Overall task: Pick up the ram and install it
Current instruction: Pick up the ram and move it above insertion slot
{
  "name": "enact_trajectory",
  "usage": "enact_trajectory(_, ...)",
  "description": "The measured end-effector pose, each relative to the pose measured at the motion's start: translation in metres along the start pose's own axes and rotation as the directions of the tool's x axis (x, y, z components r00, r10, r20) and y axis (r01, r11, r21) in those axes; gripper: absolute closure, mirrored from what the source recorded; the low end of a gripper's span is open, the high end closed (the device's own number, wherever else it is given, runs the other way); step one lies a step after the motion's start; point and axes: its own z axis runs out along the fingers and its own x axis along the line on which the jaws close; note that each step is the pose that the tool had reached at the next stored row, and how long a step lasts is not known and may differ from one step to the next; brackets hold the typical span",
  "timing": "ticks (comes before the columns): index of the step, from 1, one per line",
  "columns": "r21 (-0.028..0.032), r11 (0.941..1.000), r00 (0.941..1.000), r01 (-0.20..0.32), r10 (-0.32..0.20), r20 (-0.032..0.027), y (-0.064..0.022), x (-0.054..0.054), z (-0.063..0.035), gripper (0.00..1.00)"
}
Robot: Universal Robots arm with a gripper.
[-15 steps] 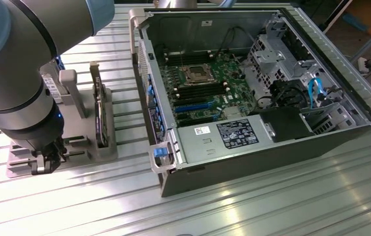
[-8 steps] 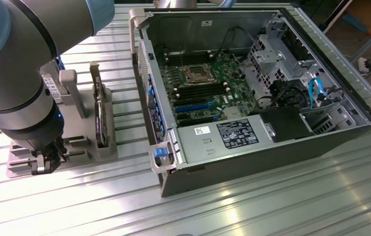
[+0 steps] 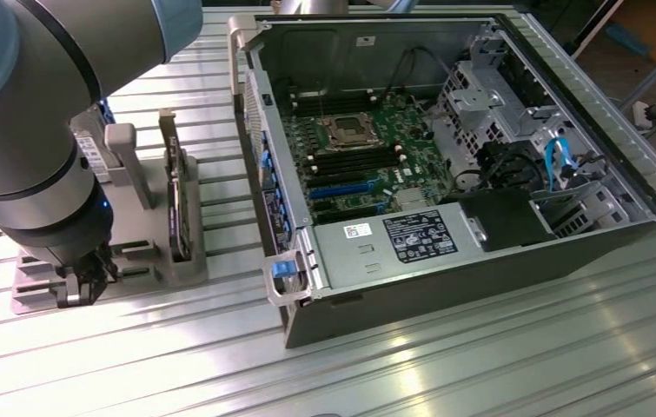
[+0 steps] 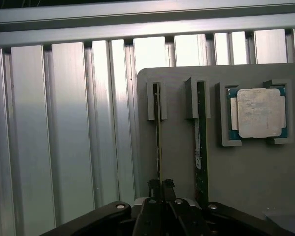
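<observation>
- Wrist view, claw (image 4: 161,185): the two fingertips are drawn close together with the thin upper edge of the ram (image 4: 158,137) between them, so the claw reads as pinching the ram. How far along the stick the grip sits cannot be told, since the claw body covers the near part.
- Wrist view, ram: a narrow board seen edge-on, standing upright in a slot of the grey holder (image 4: 177,157), with its far end seated between two raised guides.
- Wrist view, neighbours: a second green stick (image 4: 200,147) stands in the parallel slot just beside the ram, apart from the claw. A processor (image 4: 258,113) lies flat in a bracketed recess further along the holder.
- Exterior view, setting: the arm (image 3: 26,130) reaches down onto the holder, which rests on the ribbed metal bench (image 3: 444,373) at the exterior view's left. The open computer case (image 3: 340,261), with its motherboard (image 3: 362,156), lies well apart toward the exterior view's right.
- Handling (judgement): the ram is probably light and stiff, yet thin and fragile. Sideways leverage could flex or crack the board, and the smooth faces may slip under a weak pinch.
- Grip point (judgement): the best hold is across the two flat faces at the upper edge, near mid-length for balance and clear of the contact edge. A grip toward one end risks the stick tilting in the slot.
</observation>
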Motion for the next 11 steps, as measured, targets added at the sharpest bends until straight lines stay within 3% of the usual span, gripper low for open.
enact_trajectory(11,0.0,1.0,1.0,0.003,-0.003,-0.0001,0.0,0.0,0.0,0.88)
